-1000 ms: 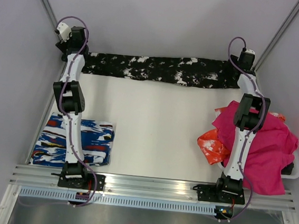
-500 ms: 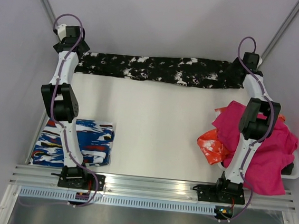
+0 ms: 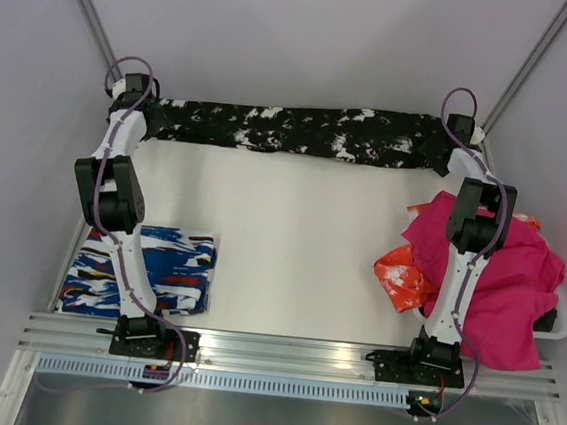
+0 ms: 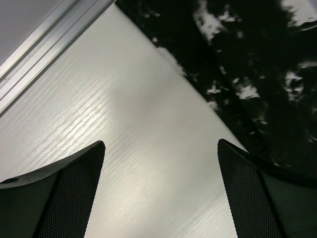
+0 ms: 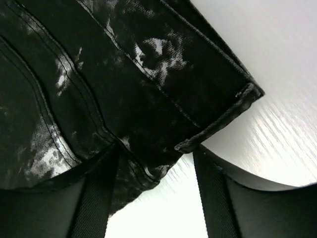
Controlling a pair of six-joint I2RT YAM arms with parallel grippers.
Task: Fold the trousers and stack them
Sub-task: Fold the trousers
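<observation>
The trousers [image 3: 301, 131] are black with white splatter and lie in one long strip along the table's far edge. My left gripper [image 3: 140, 114] is at their left end. In the left wrist view it [image 4: 159, 146] stands open low over bare table, with the trousers [image 4: 257, 64] just beyond its right finger. My right gripper [image 3: 454, 149] is at the strip's right end. In the right wrist view it [image 5: 156, 153] is open, and the hemmed corner of the trousers [image 5: 124, 74] lies between the fingers and beneath the left one, unpinched.
A folded blue-white-red streaked garment [image 3: 148, 265] lies near the left arm's base. A magenta cloth [image 3: 509, 274] and an orange piece [image 3: 403, 274] are heaped by the right arm over a white bin [image 3: 557, 324]. A metal rail [image 3: 290, 354] runs along the near edge.
Both arms have drawn back a little from the far edge and their grippers have come down at the strip's two ends. The right jaws have narrowed a little around the corner.
</observation>
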